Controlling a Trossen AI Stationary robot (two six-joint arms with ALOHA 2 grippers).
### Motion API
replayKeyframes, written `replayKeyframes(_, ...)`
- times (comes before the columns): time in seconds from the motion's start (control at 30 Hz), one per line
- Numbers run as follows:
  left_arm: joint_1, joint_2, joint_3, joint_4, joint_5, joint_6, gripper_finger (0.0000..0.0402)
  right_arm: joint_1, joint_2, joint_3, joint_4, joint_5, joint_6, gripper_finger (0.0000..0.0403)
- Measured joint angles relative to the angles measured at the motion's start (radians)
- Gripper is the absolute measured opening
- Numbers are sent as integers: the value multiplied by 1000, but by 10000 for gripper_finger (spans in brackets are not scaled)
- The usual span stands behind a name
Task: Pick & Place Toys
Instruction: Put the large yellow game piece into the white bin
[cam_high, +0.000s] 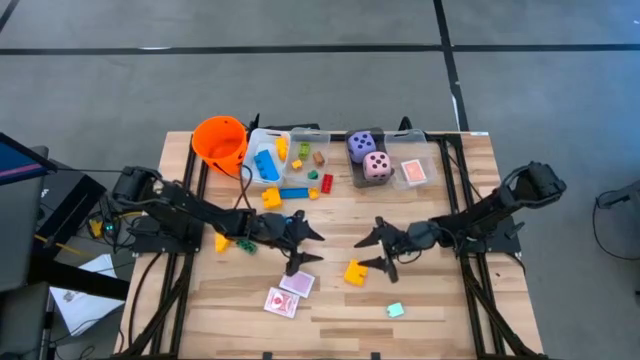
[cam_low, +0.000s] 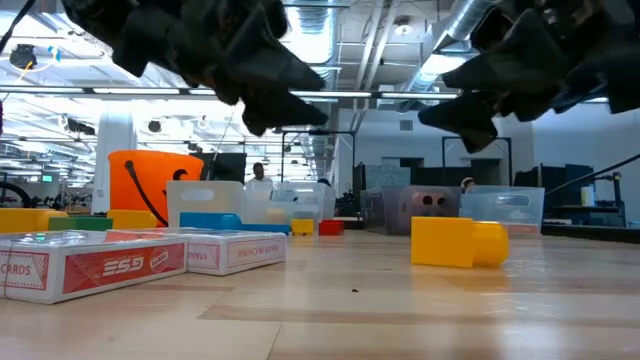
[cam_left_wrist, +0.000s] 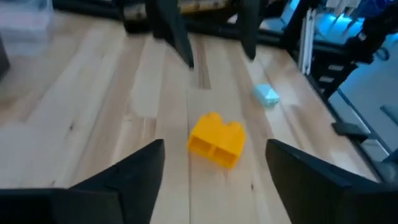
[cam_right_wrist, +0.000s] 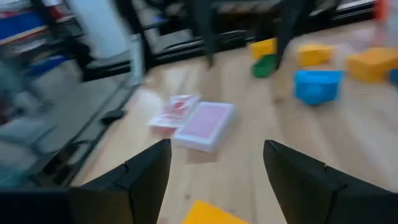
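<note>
Both end effectors hang just above the middle of the wooden worktop (cam_high: 430, 300), facing each other: the left end effector (cam_high: 312, 246) with its fingers spread wide and empty, the right end effector (cam_high: 372, 252) likewise wide and empty. Between and slightly below them in the high view lies a yellow block (cam_high: 355, 272), touched by neither. At the worktop's far edge stand an orange bucket (cam_high: 220, 141) and clear plastic bins (cam_high: 283, 134); one bin holds small blocks, another the purple die (cam_high: 361, 146) and pink die (cam_high: 377, 165), a third a red-patterned card deck (cam_high: 414, 173). Two more card packs (cam_high: 290, 292) lie side by side near the left end effector. A blue block (cam_high: 295, 192) and another yellow block (cam_high: 271, 198) rest just in front of the bins. A small pale teal piece (cam_high: 395, 310) sits alone toward the near edge.
</note>
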Motion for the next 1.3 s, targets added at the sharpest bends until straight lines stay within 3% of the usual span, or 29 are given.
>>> replayKeyframes(0.27,-65,181,171,-28,-13,99,299,139,0,0,1,417,2,249)
replayKeyframes(0.47,-111,303,338,-130,-130,134,299,222,0,0,-17,720,69,249)
replayKeyframes(0.6,-139,366,430,-222,-242,132,299,258,0,0,-50,827,124,249)
replayKeyframes(0.77,-154,391,508,-303,-338,57,299,271,0,0,-102,820,186,249)
replayKeyframes(0.83,-153,390,521,-327,-355,20,299,273,0,0,-119,766,189,249)
replayKeyframes(1.1,-151,381,521,-385,-364,0,299,278,0,0,-130,260,50,249)
replayKeyframes(1.3,-149,380,521,-386,-339,-6,299,284,0,0,-219,144,-30,249)
